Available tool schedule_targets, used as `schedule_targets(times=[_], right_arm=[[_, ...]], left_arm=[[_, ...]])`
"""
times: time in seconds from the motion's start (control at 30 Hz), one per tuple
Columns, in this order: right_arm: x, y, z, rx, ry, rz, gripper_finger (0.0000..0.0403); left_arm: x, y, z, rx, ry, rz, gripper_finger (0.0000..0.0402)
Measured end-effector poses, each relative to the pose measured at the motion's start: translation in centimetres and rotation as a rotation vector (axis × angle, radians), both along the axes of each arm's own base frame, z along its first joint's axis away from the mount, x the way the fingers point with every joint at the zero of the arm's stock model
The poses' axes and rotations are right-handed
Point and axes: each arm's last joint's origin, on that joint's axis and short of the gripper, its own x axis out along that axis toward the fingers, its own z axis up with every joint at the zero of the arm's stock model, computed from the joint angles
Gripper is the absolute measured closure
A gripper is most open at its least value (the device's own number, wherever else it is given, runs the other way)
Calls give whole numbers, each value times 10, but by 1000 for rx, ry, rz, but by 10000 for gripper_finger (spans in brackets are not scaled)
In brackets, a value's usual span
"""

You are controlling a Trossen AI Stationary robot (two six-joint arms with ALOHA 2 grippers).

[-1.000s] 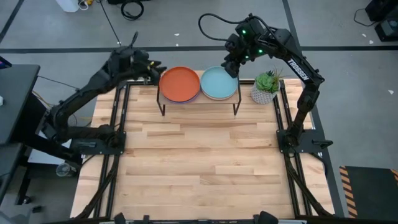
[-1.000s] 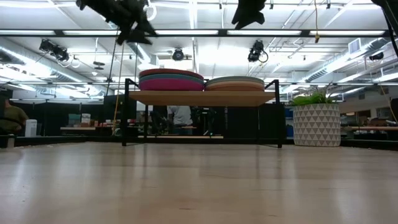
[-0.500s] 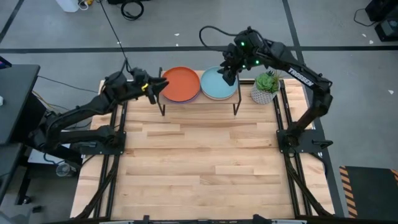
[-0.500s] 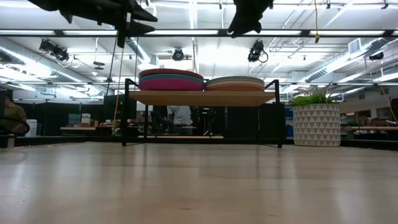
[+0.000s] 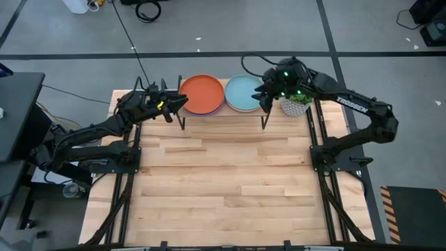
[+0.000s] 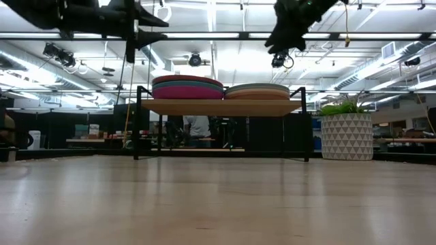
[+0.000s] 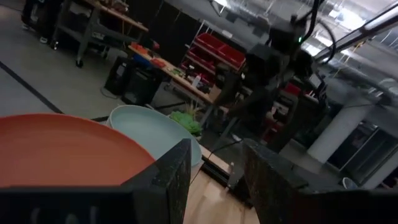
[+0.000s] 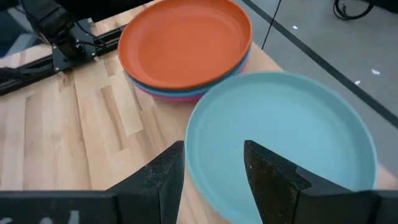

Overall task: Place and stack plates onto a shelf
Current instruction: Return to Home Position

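Stacking looks done: two piles on the shelf (image 6: 218,107), orange plate (image 5: 202,93) topping the left one, pale blue plate (image 5: 244,92) topping the right. No plate shows on the bench (image 5: 223,181). Left end effector (image 5: 181,103) hangs just left of the shelf, right end effector (image 5: 265,95) over its right end. Both part open, empty. Only parking the arms looks left.

The wooden table (image 5: 223,181) carries the shelf (image 5: 223,113) at the middle of its far edge, where it stands on thin black legs. A potted plant (image 5: 298,97) stands just beside the shelf, toward the table's far right corner. Two stacks of plates sit side by side on the shelf's board. The left stack has the orange plate (image 5: 202,93) on top and a magenta plate (image 6: 187,92) lowest. The right stack is topped by the pale blue plate (image 5: 245,93).
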Motion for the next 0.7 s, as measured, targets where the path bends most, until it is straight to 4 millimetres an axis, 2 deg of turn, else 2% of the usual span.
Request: schedule_targets(times=[0.23,0.4,0.57,0.7], right_arm=[[-25,15,-30,54,-88,-57,231],[-35,23,-57,129,-206,-34,231],[-46,31,-85,225,-297,-52,231],[-57,38,-96,250,-329,-68,231]], left_arm=[[-8,-3,-38,-86,-112,8,253],[-17,-9,-69,-170,-159,4,253],[-26,-13,-85,-204,-219,23,254],[-29,-15,-96,-228,-190,34,254]])
